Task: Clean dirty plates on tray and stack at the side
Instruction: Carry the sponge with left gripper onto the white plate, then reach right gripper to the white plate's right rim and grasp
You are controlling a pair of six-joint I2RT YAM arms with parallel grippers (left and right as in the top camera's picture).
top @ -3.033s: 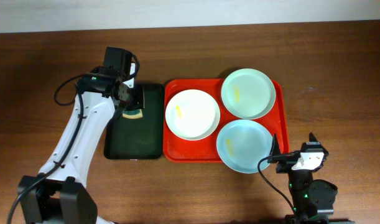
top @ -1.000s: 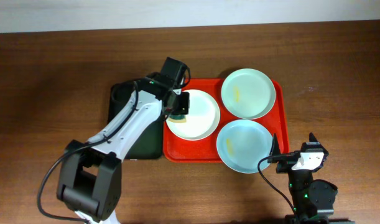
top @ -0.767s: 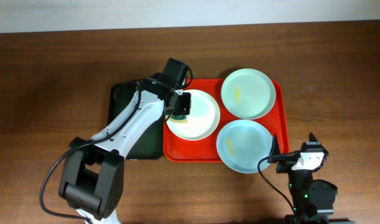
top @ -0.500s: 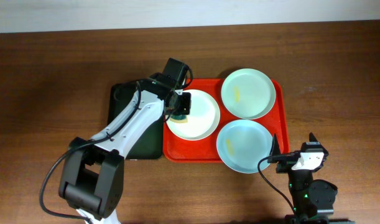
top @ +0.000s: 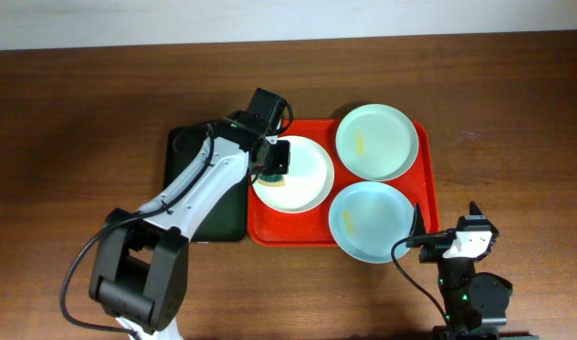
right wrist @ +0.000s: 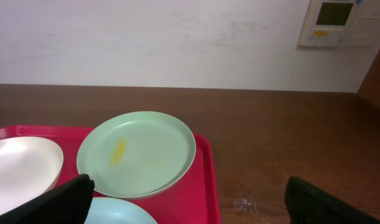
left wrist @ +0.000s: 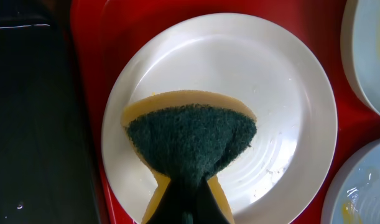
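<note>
The red tray (top: 260, 227) holds three plates. The white plate (top: 307, 184) lies at its left, a pale green plate (top: 378, 142) with a yellow smear at the back right, a pale blue plate (top: 368, 222) at the front right. My left gripper (top: 274, 159) is shut on a green and yellow sponge (left wrist: 191, 138) that presses on the white plate (left wrist: 283, 87). My right gripper (top: 449, 236) is open and empty, near the front table edge right of the tray. In the right wrist view the green plate (right wrist: 152, 155) and tray rim (right wrist: 205, 168) show.
A dark green tray (top: 198, 212) lies left of the red tray. The brown wooden table (top: 515, 123) stretches to both sides. A wall runs along the back, with a white control panel (right wrist: 339, 22) on it.
Three seconds ago my left gripper was over the dark green tray with the sponge. It moved right onto the white plate. In the last second it barely shifted. The right arm has not moved.
</note>
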